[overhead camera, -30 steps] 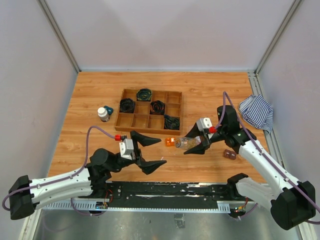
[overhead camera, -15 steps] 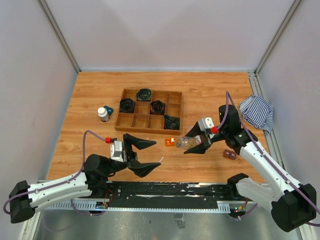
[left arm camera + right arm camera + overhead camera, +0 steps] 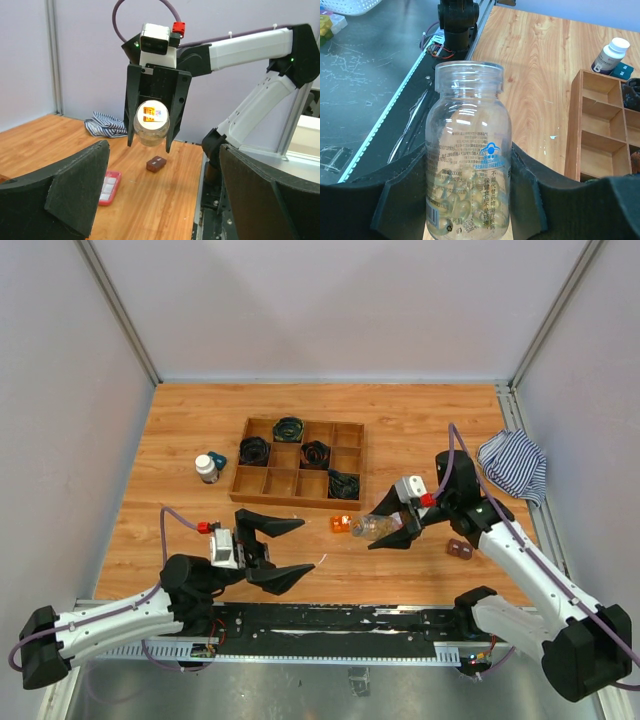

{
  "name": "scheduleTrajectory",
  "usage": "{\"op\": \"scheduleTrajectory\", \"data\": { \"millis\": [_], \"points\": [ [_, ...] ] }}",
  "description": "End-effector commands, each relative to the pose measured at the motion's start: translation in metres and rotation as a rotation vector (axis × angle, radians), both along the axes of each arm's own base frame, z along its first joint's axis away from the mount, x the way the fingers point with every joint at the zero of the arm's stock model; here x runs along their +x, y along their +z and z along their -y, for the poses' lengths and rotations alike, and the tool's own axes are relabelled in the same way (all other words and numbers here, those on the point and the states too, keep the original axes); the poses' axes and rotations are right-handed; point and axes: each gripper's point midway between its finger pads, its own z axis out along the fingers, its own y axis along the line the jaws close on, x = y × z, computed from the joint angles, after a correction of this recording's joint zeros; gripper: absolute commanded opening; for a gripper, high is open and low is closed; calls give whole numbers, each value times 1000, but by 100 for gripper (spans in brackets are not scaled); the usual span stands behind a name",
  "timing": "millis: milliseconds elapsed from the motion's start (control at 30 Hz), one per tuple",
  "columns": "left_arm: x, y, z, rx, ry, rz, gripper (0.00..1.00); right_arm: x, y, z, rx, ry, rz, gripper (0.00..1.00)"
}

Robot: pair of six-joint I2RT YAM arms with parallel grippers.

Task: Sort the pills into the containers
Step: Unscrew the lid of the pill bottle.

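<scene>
Left end effector (image 3: 309,546) retreated leftward, rising slightly.

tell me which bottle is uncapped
Neither. The clear bottle in the right gripper: mouth covered. The bottle beside the wooden tray has its white cap on.

In the right wrist view the clear vial (image 3: 468,150) runs off the bottom edge, so its base is unseen, and the wooden tray (image 3: 600,135) is cut by the right edge. From the left wrist, the pink box (image 3: 112,185) sits partly behind a dark finger (image 3: 65,195) (its contents unreadable). From above, the small brown item (image 3: 460,549) is too small to identify.
</scene>
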Motion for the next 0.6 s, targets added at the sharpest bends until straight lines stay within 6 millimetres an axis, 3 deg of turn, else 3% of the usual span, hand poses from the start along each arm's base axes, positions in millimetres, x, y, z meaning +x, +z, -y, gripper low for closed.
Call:
{"op": "scheduleTrajectory", "data": {
  "millis": [0,333,567],
  "points": [
    [2,0,2,41,32,83,99,1,6,1,9,14,30,1],
    [-2,-2,14,112,40,267,99,4,0,1,-14,3,15,1],
    [0,-10,28,157,3,249,99,3,0,0,-11,12,17,1]
  ]
}}
